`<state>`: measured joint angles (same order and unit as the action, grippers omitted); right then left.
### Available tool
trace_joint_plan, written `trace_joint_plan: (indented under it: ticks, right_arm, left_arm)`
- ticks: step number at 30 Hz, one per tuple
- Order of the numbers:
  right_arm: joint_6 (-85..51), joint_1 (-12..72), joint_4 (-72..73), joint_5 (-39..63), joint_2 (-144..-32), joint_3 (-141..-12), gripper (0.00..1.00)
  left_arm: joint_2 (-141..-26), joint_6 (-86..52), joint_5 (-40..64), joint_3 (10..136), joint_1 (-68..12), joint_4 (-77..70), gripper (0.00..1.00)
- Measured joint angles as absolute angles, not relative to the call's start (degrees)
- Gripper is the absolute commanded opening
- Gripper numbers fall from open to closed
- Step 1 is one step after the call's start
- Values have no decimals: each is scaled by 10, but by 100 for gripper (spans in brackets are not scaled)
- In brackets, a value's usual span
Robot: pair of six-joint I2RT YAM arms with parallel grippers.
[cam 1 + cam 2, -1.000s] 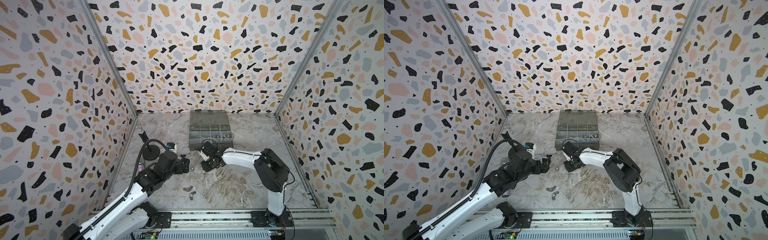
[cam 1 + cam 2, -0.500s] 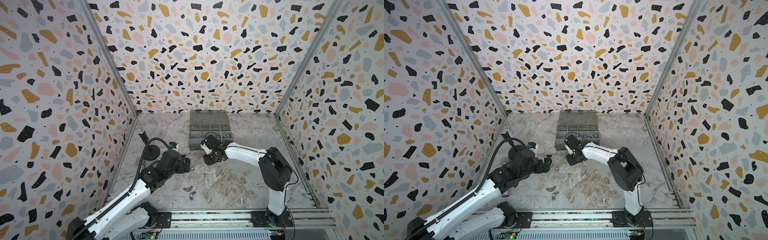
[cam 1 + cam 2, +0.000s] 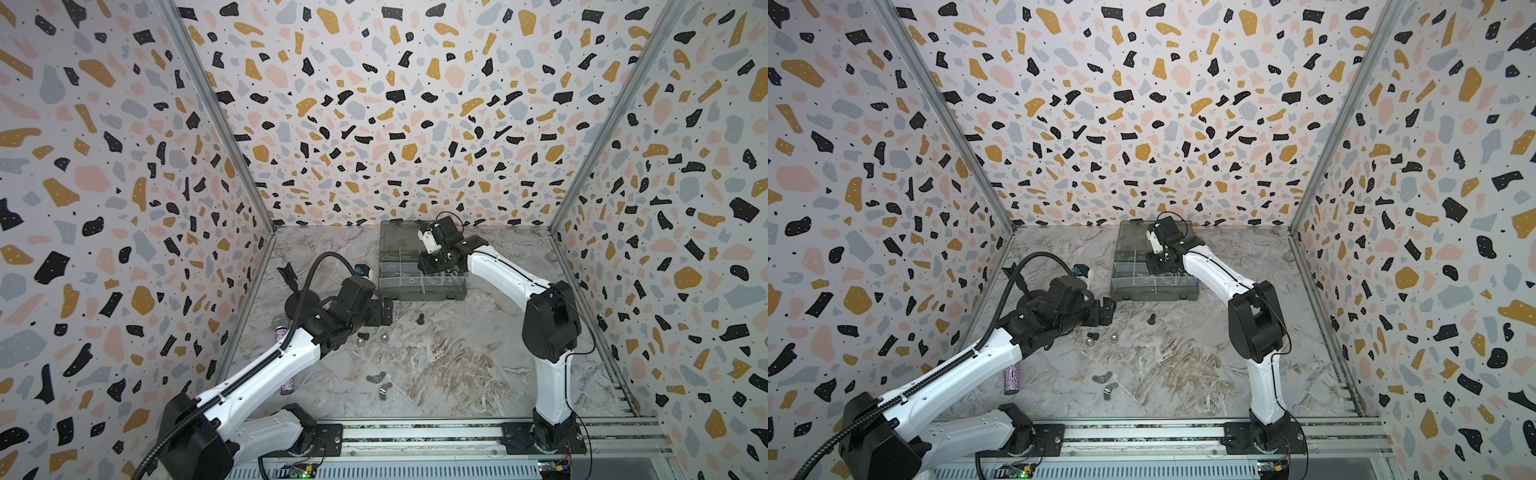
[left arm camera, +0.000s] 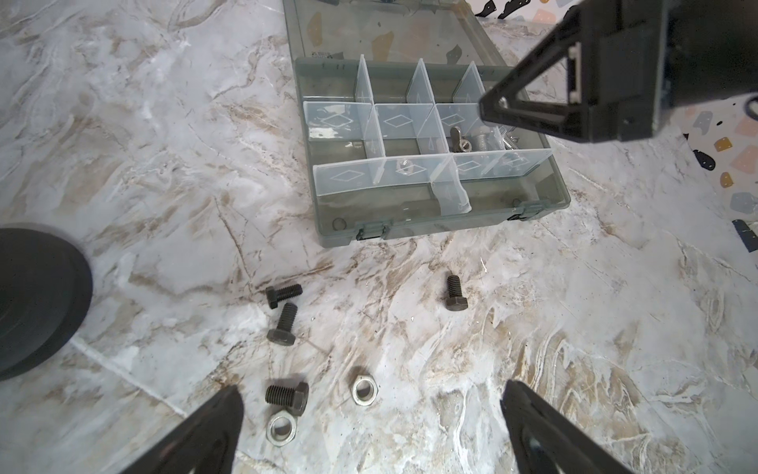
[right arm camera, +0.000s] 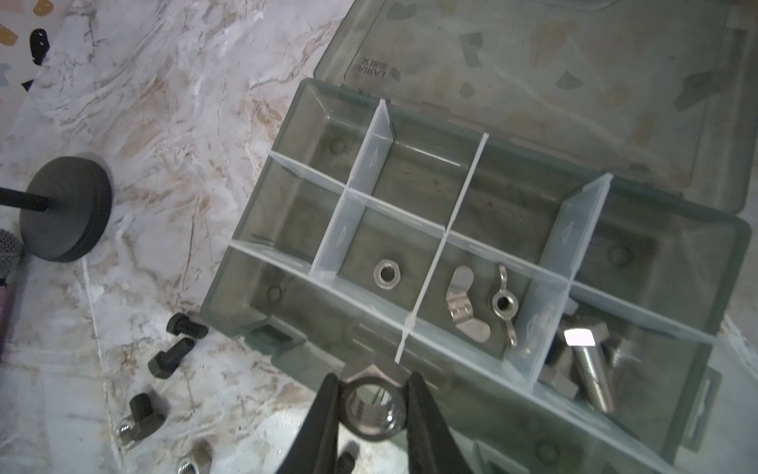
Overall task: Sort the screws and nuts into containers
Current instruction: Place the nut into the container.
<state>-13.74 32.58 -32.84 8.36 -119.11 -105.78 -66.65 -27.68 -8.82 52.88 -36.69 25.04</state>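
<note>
Now | right pincer (image 5: 372, 381) narrow, clamped on silver metal hex nut (image 5: 369, 410), above open grey translucent plastic organizer box (image 5: 262, 213) | left pincer (image 4: 371, 388) wide, empty, over black hex-head screws (image 4: 282, 324) and small silver hex nuts (image 4: 280, 429) lying on marble desk (image 4: 164, 164)

The organizer box (image 5: 262, 197) is smoky grey translucent plastic. Its lid (image 5: 574, 82) is glossy enough to mirror the wall's flecks, and the partitions (image 5: 574, 254) are pale frosted plastic. Wing nuts (image 5: 465, 305) and silver screws (image 5: 590, 369) are bright polished metal. The hex nut (image 5: 375, 404) is duller, with a threaded bore. Black screws (image 4: 283, 324) are matt dark metal. The table (image 4: 164, 143) is smooth and marble-patterned, and the stand base (image 5: 69, 209) is matt black.
</note>
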Motion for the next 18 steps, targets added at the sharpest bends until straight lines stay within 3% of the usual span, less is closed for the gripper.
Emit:
trace_joint_plan:
  ticks: [11, 15, 18]
  right_arm:
    - [-136, 318, -361, 116, -1327, -1174, 20]
    - [-138, 316, -363, 126, -1336, -1176, 42]
    - [-134, 315, -365, 135, -1337, -1178, 45]
  left_arm:
    - [-734, -253, -80, 554, -366, 239, 100]
    - [-739, -247, -79, 554, -364, 239, 100]
    - [-739, -246, -79, 554, -363, 239, 100]
